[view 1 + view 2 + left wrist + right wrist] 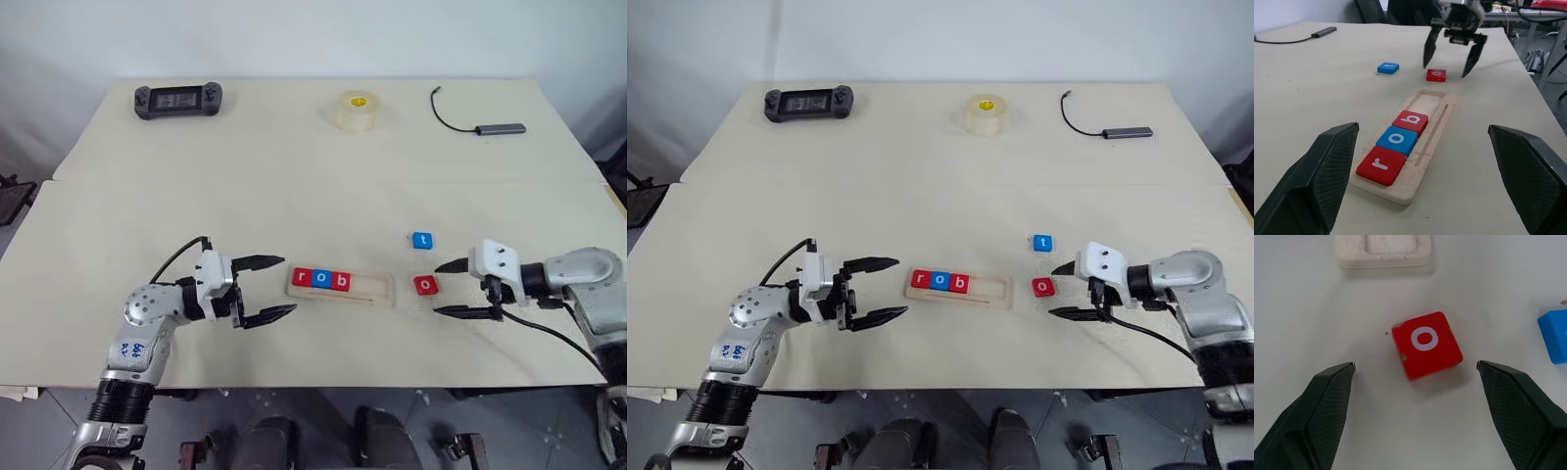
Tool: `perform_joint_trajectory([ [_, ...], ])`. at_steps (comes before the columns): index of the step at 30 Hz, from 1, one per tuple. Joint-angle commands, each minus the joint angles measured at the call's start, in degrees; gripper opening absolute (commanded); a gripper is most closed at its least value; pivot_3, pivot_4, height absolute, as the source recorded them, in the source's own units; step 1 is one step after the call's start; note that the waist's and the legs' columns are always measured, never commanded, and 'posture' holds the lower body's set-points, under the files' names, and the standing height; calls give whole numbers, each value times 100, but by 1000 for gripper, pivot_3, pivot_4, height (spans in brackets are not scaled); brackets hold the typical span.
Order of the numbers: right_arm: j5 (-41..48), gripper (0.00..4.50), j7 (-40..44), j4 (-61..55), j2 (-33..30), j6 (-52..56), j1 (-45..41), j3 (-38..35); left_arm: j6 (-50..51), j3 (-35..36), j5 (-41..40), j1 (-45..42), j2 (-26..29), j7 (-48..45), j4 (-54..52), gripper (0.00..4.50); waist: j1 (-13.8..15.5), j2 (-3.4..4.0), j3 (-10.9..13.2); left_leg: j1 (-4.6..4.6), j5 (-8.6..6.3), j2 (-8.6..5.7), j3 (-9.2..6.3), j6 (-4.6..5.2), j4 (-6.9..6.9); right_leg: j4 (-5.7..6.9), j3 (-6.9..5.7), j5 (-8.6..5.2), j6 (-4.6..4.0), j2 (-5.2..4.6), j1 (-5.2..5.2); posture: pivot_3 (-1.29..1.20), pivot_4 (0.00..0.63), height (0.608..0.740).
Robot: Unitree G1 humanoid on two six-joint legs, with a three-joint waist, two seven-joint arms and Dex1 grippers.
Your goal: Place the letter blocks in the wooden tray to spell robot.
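Tray (377, 291) on the counter (294, 186) holds r, o, b at its left end. Right hand (449, 288) gapes wide, empty, just beside the loose red o (425, 285); blue t (422, 240) waits near. Left hand (271, 287) wide too. Next: straddle o, close, carry it beside b.
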Motion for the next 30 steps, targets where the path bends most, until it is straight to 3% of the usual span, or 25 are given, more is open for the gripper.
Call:
perform_joint_trajectory([
  [1,-136,4173,112,404,161,-352,-221,80,32,64,-108,72,59,28,-317,4500,1,0,0,0,0,1,-2,-1,1,-1,-3,0,0,0,2,0,150,740],
  [4,-166,4002,184,632,322,-404,-372,118,83,84,-107,131,63,65,-405,4500,-6,0,-1,1,0,1,-6,-2,4,-2,-6,0,0,0,7,0,150,740],
  [7,-148,3247,278,739,367,-320,-422,87,110,88,-106,147,63,84,-439,4500,-10,0,-1,3,0,6,-6,-6,4,-2,-6,0,-1,3,7,0,150,740],
  [12,154,1562,657,590,356,-208,-429,-68,132,89,-104,139,52,105,-458,4500,3,0,-1,3,0,6,-5,-7,10,2,-6,0,-1,2,8,0,150,740],
  [13,198,1444,663,524,351,-127,-463,-100,129,88,-103,136,48,106,-457,4500,3,0,-1,3,0,6,-6,-7,10,3,-5,0,-1,1,8,0,150,740],
  [22,530,1448,320,-1235,465,1461,-593,44,98,93,-77,171,32,146,-452,4500,13,3,0,-3,-3,8,-12,-14,8,2,-11,-1,-4,2,0,0,150,740],
  [26,16,1448,-398,-1827,783,2370,-683,512,108,77,-65,228,-3,210,-500,4500,15,2,0,-5,-4,7,-14,-14,8,2,-11,-1,-4,0,0,0,150,740],
  [30,-116,1448,-689,-2027,988,2561,-657,721,115,69,-57,261,-26,270,-543,4500,41,3,0,-10,-3,0,-18,-13,8,4,-12,-2,-4,-2,-4,0,150,740],
])
